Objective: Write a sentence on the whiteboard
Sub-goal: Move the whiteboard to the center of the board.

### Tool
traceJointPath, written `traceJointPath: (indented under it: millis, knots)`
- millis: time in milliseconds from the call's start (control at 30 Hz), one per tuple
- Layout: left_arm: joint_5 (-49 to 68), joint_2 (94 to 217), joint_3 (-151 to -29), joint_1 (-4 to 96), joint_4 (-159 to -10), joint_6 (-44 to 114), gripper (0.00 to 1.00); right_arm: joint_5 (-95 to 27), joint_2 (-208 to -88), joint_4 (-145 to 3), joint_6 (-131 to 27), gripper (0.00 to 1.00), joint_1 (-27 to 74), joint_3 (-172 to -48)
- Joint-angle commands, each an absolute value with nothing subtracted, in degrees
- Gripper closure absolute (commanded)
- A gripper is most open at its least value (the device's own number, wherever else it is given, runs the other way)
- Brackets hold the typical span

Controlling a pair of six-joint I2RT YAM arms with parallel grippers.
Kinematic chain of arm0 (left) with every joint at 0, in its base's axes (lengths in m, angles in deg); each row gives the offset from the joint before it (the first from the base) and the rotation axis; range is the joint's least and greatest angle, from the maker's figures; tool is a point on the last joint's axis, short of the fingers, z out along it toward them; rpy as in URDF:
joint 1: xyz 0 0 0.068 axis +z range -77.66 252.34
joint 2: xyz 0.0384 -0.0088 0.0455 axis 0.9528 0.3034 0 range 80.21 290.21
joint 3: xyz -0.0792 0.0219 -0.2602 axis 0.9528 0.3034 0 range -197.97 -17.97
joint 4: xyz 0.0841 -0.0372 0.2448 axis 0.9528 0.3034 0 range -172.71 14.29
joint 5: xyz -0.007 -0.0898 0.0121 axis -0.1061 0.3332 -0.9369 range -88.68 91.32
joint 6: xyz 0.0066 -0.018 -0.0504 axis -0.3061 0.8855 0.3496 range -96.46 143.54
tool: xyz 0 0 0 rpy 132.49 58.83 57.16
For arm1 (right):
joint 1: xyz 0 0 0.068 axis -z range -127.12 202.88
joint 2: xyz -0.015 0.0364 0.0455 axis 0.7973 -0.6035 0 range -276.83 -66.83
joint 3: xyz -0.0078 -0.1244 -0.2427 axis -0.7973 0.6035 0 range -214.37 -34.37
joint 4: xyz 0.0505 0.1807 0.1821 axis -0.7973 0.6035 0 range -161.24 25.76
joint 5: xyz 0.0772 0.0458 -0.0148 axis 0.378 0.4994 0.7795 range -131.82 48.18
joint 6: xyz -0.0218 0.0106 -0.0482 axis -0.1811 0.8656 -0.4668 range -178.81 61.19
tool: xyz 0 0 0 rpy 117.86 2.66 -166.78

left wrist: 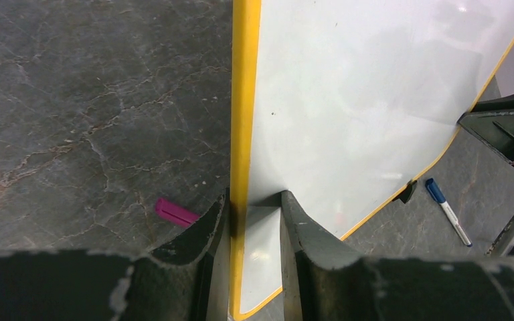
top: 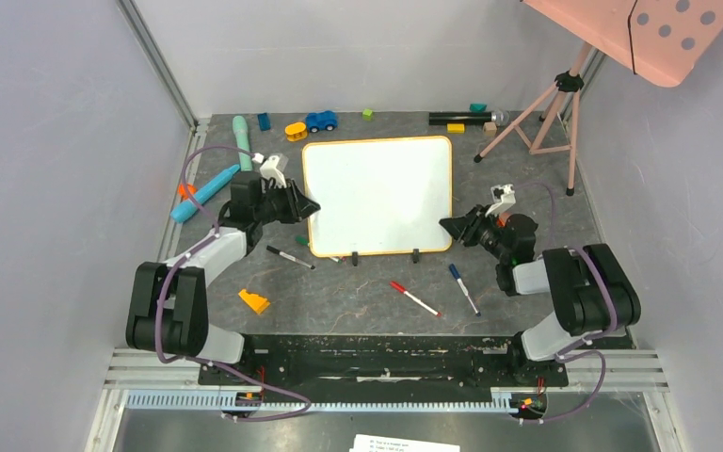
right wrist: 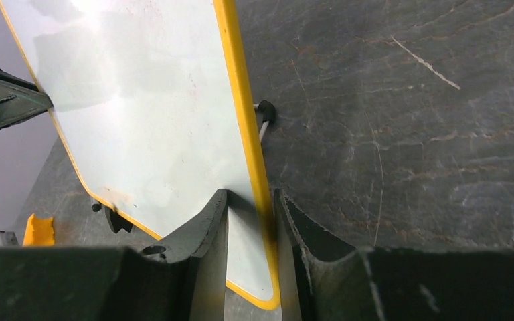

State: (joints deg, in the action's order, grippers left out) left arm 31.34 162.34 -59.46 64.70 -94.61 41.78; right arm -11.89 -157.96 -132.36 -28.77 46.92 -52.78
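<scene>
Seemingly in a shared hold, the whiteboard [top: 377,193] hangs over the middle of the table [top: 358,311], with an arm at either side edge. Its orange frame runs round a plain white face, and two small black feet sit along its 6 o'clock edge. The board is raised off the table.

The left gripper [top: 309,205] meets the board at about 9 o'clock. The left wrist view shows its jaws narrow and clamped over the frame, one finger [left wrist: 204,231] under the board and the other on the white face.

The right gripper [top: 447,226] meets the board at about 4 o'clock. It too is pinched narrow on the frame [right wrist: 241,120], one finger [right wrist: 204,224] on the face and the other behind.

At the board's 6 o'clock, a red marker [top: 414,298] and a blue marker [top: 463,288] lie apart from it. A black marker [top: 290,257] lies near 7 o'clock, with an orange wedge [top: 253,301] beyond it. A blue toy car [top: 321,121] stands past the board's 11 o'clock corner. A pink tripod [top: 537,108] stands toward 2 o'clock.
</scene>
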Motion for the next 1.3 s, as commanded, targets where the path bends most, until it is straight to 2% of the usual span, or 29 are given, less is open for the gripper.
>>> traceJointPath:
  millis: [0, 133, 233, 267, 300, 333, 400, 433, 533, 600, 733, 867, 900, 933, 967, 1133, 1267]
  knots:
    - [34.9, 160.6, -59.0, 60.3, -92.2, 40.0, 0.98, -9.1, -153.5, -130.9, -30.6, 0.99, 45.3, -49.7]
    - [34.0, 159.0, -58.3, 57.7, -91.3, 39.7, 0.96, -12.2, -149.8, -130.1, -30.9, 0.98, 45.8, -46.8]
    - [33.7, 158.2, -57.9, 56.6, -90.7, 39.6, 0.93, -15.2, -147.2, -126.4, -32.2, 0.94, 46.0, -46.1]
    - [33.5, 158.1, -58.0, 56.4, -90.5, 39.6, 0.9, -16.3, -146.3, -125.1, -32.5, 0.87, 46.1, -45.9]
    - [33.2, 158.0, -58.2, 56.4, -90.0, 39.8, 0.86, -16.8, -145.8, -125.0, -32.5, 0.75, 46.2, -45.7]
    - [32.8, 158.0, -58.7, 56.4, -88.8, 39.8, 0.76, -16.7, -145.7, -124.9, -32.5, 0.68, 46.1, -45.7]
    - [30.5, 157.8, -59.7, 56.4, -86.0, 39.5, 0.58, -16.6, -145.6, -122.9, -32.6, 0.59, 46.1, -46.5]
    - [27.7, 157.1, -59.7, 56.5, -84.9, 39.6, 0.54, -17.0, -145.1, -122.5, -32.5, 0.55, 46.1, -46.6]
    - [22.8, 153.1, -57.4, 56.9, -86.4, 40.6, 0.35, -18.2, -143.3, -122.3, -31.5, 0.42, 46.5, -46.2]
    - [21.9, 151.8, -57.0, 57.3, -86.1, 41.2, 0.3, -18.4, -142.1, -121.2, -31.1, 0.27, 46.7, -46.6]
    - [20.9, 150.0, -56.8, 57.7, -85.3, 42.0, 0.29, -20.2, -138.8, -116.1, -31.8, 0.16, 47.5, -47.8]
    - [18.7, 147.1, -56.9, 58.7, -83.6, 43.1, 0.21, -23.0, -135.2, -109.4, -33.4, 0.04, 48.2, -49.6]
    - [18.3, 146.3, -57.2, 59.1, -83.1, 43.4, 0.15, -23.9, -134.4, -107.0, -34.1, 0.02, 48.3, -50.3]
    - [18.0, 145.7, -57.6, 59.5, -80.6, 43.8, 0.02, -25.6, -133.1, -104.6, -34.7, 0.02, 48.4, -51.0]
    - [17.7, 144.9, -58.0, 60.0, -79.4, 44.2, 0.0, -27.0, -131.8, -102.1, -35.6, 0.02, 48.4, -51.6]
    - [16.1, 141.9, -57.0, 64.9, -74.3, 49.9, 0.0, -35.3, -122.4, -90.4, -37.9, 0.02, 48.4, -53.9]
    - [10.0, 139.9, -57.9, 66.4, -66.6, 53.9, 0.0, -40.2, -117.6, -78.2, -38.9, 0.02, 47.2, -59.1]
